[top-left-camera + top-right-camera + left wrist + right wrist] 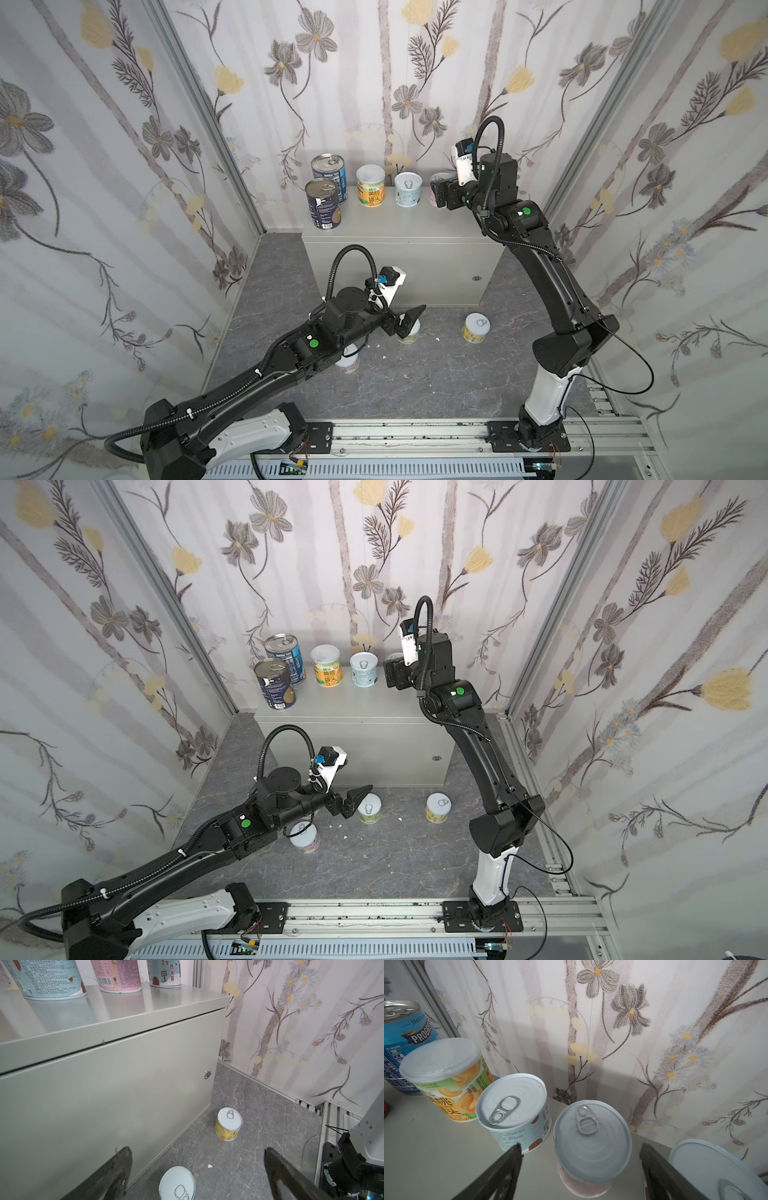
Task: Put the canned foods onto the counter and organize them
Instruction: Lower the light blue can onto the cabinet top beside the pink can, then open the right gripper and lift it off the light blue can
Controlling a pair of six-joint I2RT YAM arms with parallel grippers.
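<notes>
Right wrist view: the right gripper [580,1147] stands open, one jaw on each side of the pink can [592,1140] with a gap at both, so nothing is held. That can sits upright on the counter [436,1157], in a back row with a pale-blue can [512,1109], a peach can [442,1072] and a blue can [402,1039]. An end can [716,1169] stands just beside it.

The left gripper [197,1148] is spread wide and empty, high above a floor can [176,1182] near the counter's front. A yellow can [229,1124] stands further along the floor [259,1126], and a third can [347,363] is partly hidden under the left arm.

These cans look rigid and, if full, weighty, and their smooth labels could slip. They are best taken across the side wall at mid-height, jaws square, clear of lid rim and pull tab.
</notes>
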